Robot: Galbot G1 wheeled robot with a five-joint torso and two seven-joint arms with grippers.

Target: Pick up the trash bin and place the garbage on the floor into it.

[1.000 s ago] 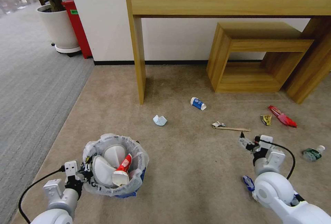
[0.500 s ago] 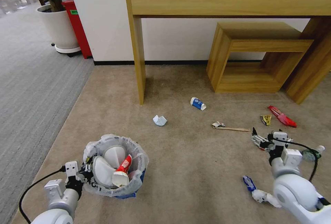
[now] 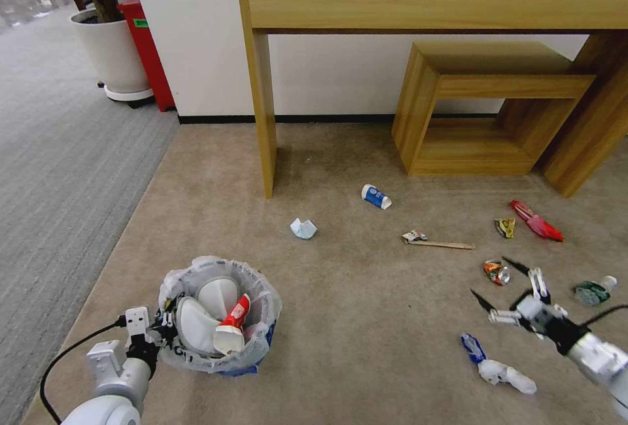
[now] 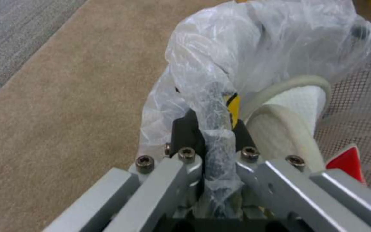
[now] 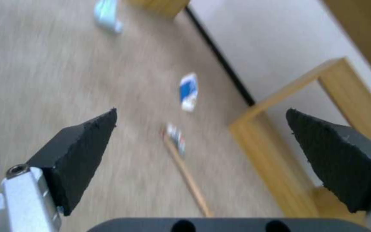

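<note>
Left claw clamps bagged rim of small round blue trash bin, at your left on beige carpet floor. Right claw gapes wide above crushed multicoloured can. Straddle can squarely, lower, then pinch; keep bin steady.

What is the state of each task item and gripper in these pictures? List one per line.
trash bin: upright, bag-lined, holding slippers and a carton.
left gripper: shut on the bin's rim.
right gripper: open, empty, above the carpet.
crushed can: lying on the carpet.
blue-white cup: lying on its side.
plastic bottle: lying down.
</note>
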